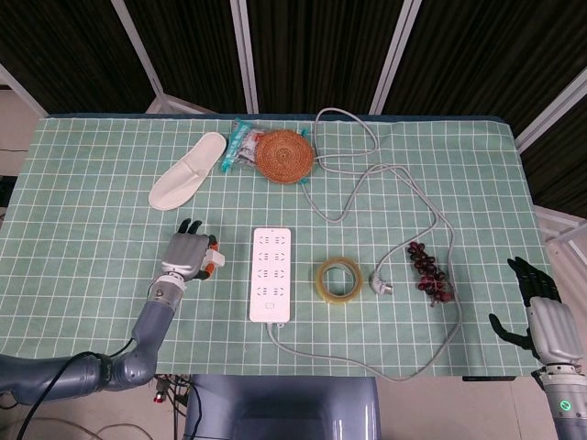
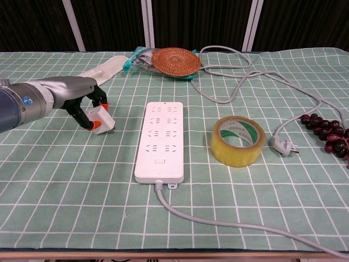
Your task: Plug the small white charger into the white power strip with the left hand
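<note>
The small white charger (image 2: 102, 120) is tilted just left of the white power strip (image 2: 161, 140), pinched between the orange-tipped fingers of my left hand (image 2: 87, 103). In the head view the same left hand (image 1: 188, 256) covers part of the charger (image 1: 213, 264), with the power strip (image 1: 273, 273) a short gap to its right. My right hand (image 1: 543, 312) hangs off the table's right front corner, fingers apart, holding nothing.
A roll of yellow tape (image 2: 238, 141) sits right of the strip, with a grey plug (image 2: 284, 145) and its cable beyond. Dark grapes (image 2: 327, 134) lie at the far right. A woven coaster (image 2: 174, 61), a packet and a white slipper (image 1: 188, 170) lie at the back.
</note>
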